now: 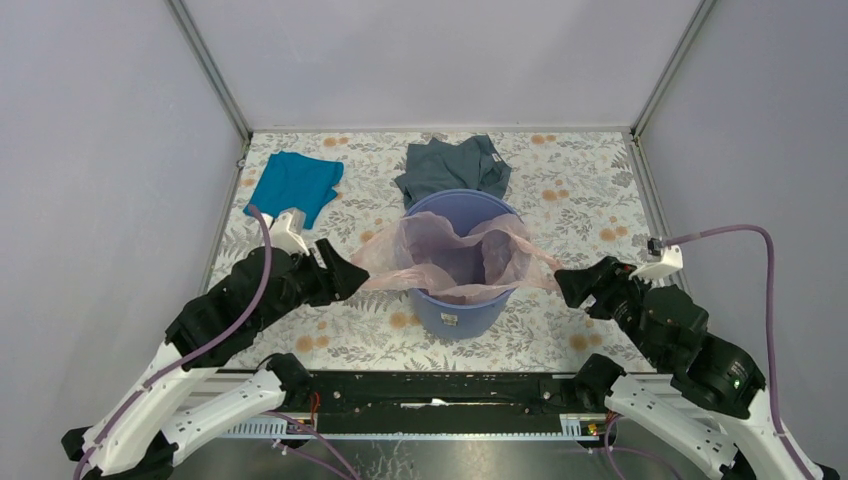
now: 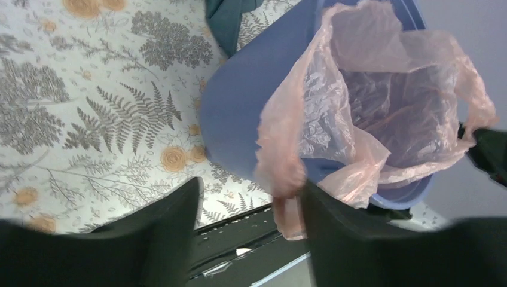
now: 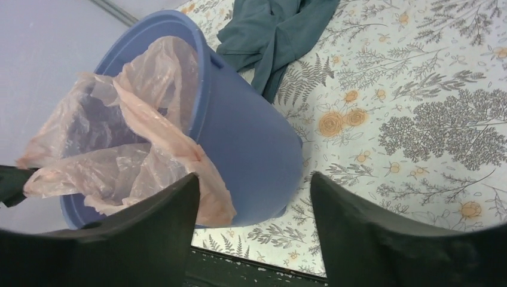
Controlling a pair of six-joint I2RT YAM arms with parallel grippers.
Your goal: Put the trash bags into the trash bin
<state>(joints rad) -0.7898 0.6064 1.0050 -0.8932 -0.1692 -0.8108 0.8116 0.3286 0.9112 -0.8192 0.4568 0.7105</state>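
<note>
At the near edge, a black rail (image 1: 440,395) carries both arm bases, and the elbows reach the bottom corners. The left claw (image 1: 352,278) stands with its jaws apart. In its wrist view a pink flap hangs in the gap close to one finger, and whether it touches that finger is hard to make out. The right claw (image 1: 568,283) is also spread wide, and a corner of film droops just beside one finger, unclamped. Between the claws, the trash bag (image 1: 455,250) sits in the mouth of the trash bin (image 1: 460,312). The bag's middle sags inside and its loose flaps spill over the rim to left and right, reaching each claw. The crumpled film hides the bin's inner floor. A small label (image 1: 450,319) on the bin's near side is too small to read. The bin stands upright at the centre of the counter (image 1: 580,190), which is covered in a pale sheet printed with grey ferns and orange flowers. Behind the bin lies a grey-blue garment (image 1: 452,168), its near edge hidden by the rim. Further left, well apart, lies a teal cloth (image 1: 292,185). Plain pale grey walls (image 1: 420,60) enclose the counter on three sides, joined by metal corner strips.
</note>
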